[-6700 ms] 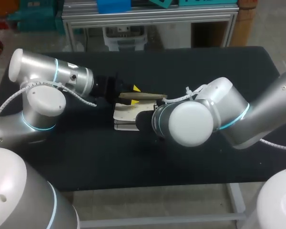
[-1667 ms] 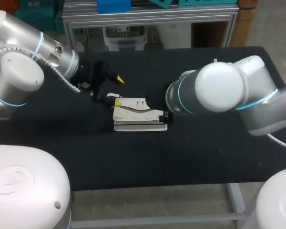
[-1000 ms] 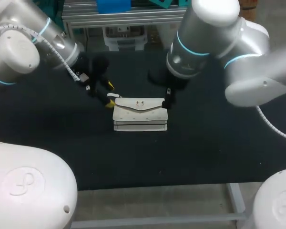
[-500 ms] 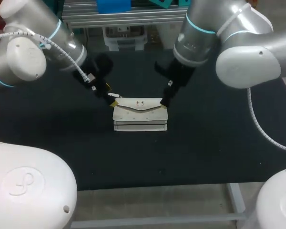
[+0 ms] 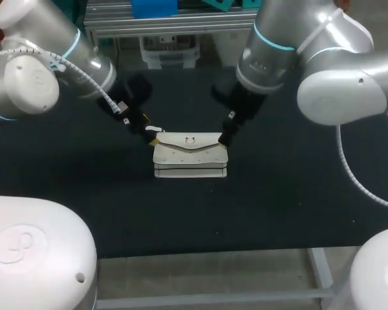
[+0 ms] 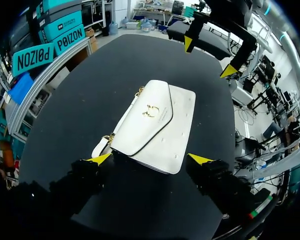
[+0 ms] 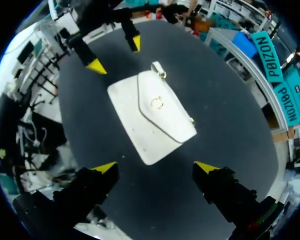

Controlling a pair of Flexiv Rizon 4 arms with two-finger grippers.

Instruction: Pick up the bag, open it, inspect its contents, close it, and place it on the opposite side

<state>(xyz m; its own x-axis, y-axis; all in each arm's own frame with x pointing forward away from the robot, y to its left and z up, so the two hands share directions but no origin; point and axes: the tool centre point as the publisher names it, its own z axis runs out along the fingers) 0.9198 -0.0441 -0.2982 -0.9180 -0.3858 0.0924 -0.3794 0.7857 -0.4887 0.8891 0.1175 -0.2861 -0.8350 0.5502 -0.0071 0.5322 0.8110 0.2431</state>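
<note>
Bag [image 5: 190, 154] lies mid-desk [image 5: 278, 194], flap now shut where it earlier stood open. Left tool [image 6: 150, 159] and right tool [image 7: 155, 166], both spread, have repositioned over its ends. Judged: closing done, transfer outstanding.

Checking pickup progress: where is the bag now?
In the head view the white bag lies flat near the table's middle, with the open left hand at its left end and the open right hand at its right.
</note>
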